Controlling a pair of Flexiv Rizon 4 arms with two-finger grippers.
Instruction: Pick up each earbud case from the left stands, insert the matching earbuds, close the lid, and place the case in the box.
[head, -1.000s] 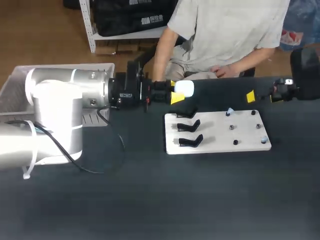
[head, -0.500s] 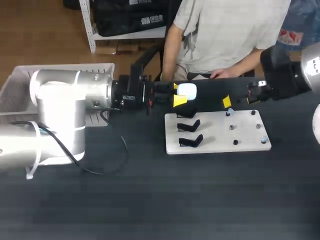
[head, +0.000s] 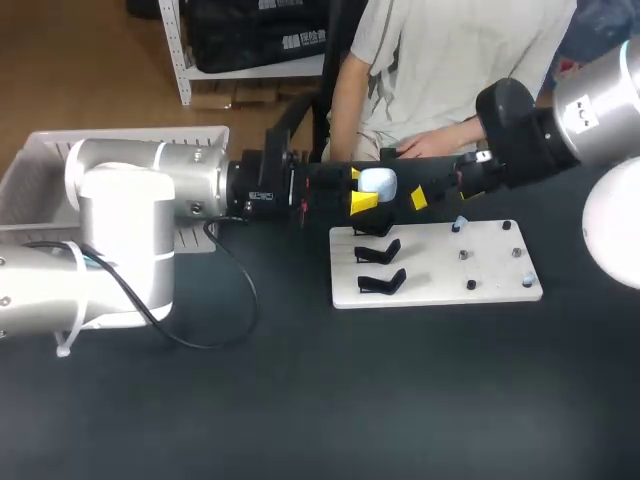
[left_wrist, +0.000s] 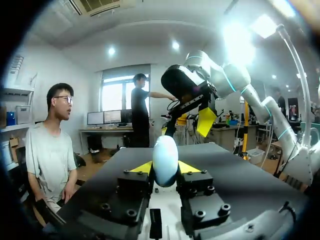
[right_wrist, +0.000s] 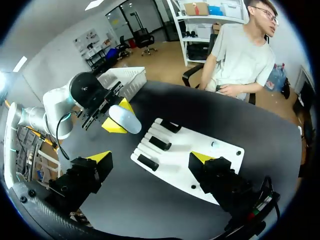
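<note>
My left gripper is shut on a white earbud case and holds it in the air above the far left corner of the white board. In the left wrist view the case stands upright between the yellow fingertips. My right gripper hangs open just right of the case and holds nothing. From the right wrist, the case lies ahead of my open right gripper. Three black stands on the board carry nothing. Small earbuds sit on pegs at the board's right.
A white basket stands at the table's far left, behind my left arm. The left arm's cable loops over the dark tabletop to the left of the board.
My right arm has swung in from the right edge, and its open gripper now sits close beside the case. The left gripper has kept the case in nearly the same spot.
</note>
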